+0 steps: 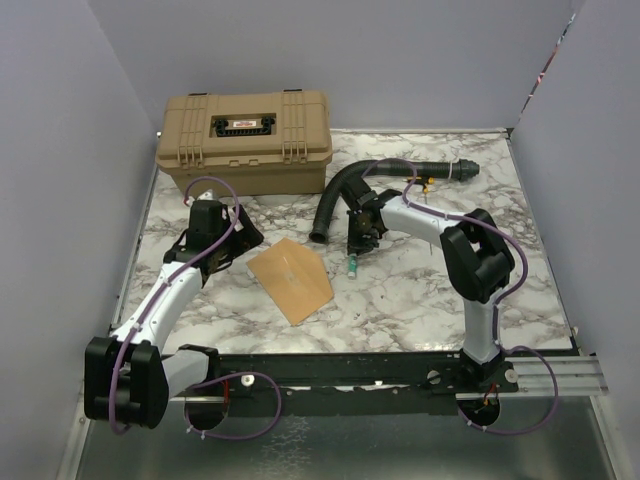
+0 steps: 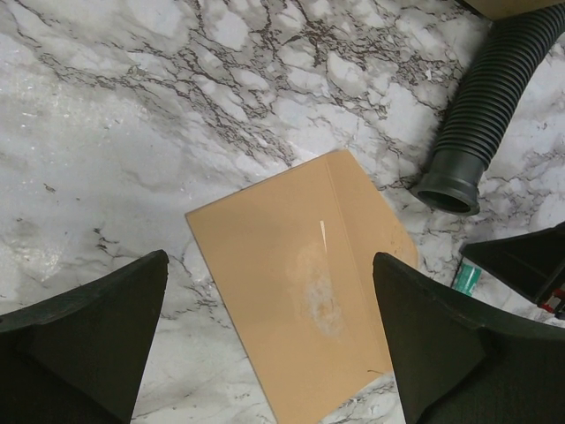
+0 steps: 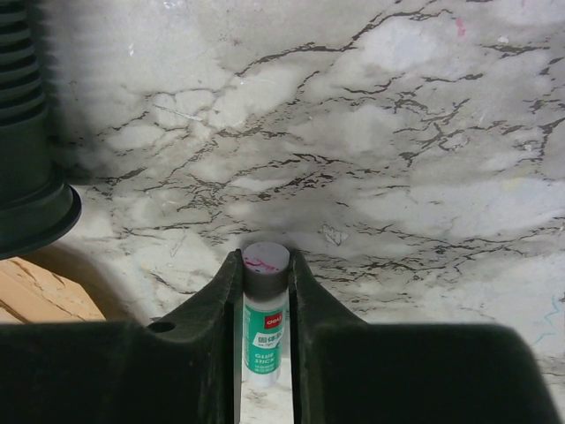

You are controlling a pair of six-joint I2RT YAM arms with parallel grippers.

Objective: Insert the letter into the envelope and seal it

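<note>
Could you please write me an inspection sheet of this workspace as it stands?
Surface: table with a white-grey marble pattern.
Job's things: envelope lies flat with its flap crease showing; letter not seen as a separate sheet.
Clutter: tan toolbox at the far left, lid closed; black corrugated hose to its right.
Grippers: left gripper open above the envelope; right gripper shut on a glue stick.
Cables: purple cables loop along both arms.
Surroundings: plain pale walls on three sides.
</note>
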